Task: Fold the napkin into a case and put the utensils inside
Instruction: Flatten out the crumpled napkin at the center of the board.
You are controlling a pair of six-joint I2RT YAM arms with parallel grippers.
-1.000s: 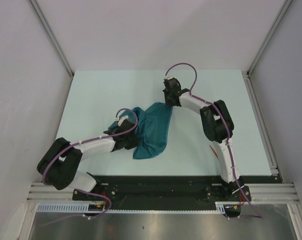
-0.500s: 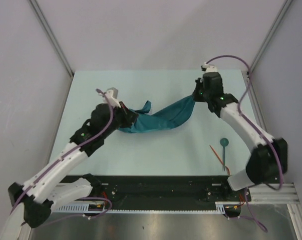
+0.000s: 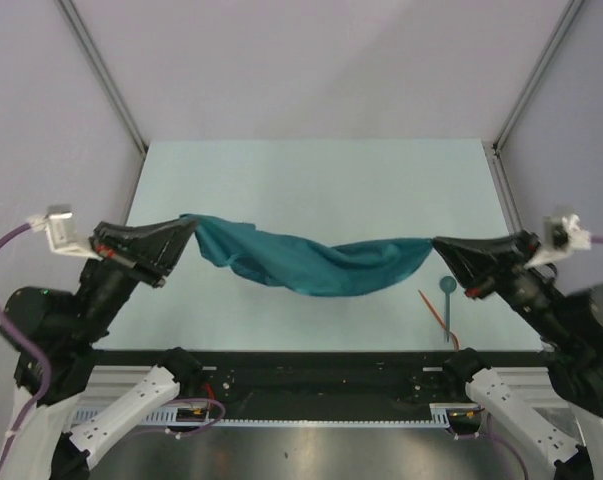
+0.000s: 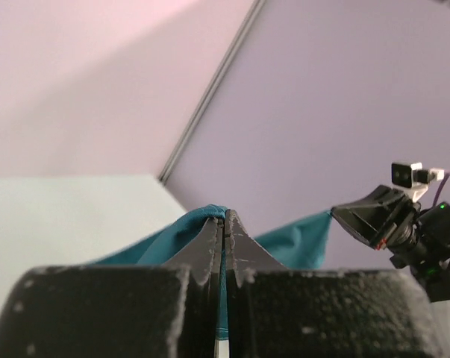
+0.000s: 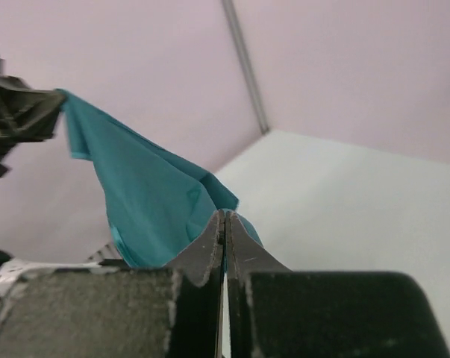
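Sagging midair, the napkin [image 3: 311, 265] seems partly doubled.

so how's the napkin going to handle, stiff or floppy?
Likely very floppy: the napkin sags mid-span between the left gripper and right gripper pinching its ends. Probably light: fingertip pinches alone hold it aloft.

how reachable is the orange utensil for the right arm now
Probably not yet: the right end effector is shut on the napkin, stretched in midair. The orange utensil lies uncovered on the table nearby, so after release, likely yes.
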